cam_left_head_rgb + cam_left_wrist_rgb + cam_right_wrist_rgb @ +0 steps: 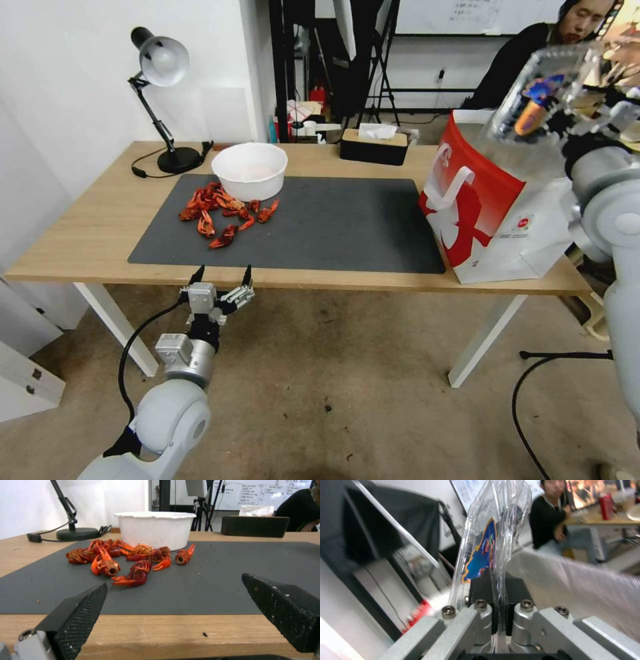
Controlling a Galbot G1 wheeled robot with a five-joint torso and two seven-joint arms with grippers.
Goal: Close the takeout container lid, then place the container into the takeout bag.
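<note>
At the upper right of the head view our right gripper point(567, 120) pinches the takeout container point(543, 90) by its clear rim, holding it in the air above the open mouth of the takeout bag point(490, 207), which stands at the table's point(87, 247) right end near the front edge. Our left gripper point(221, 279) waits at lower left, fingers spread, just off the table's front edge. The grey mat point(333, 227) between lies mostly bare beside the crayfish point(223, 213) and white bowl point(249, 170).
</note>
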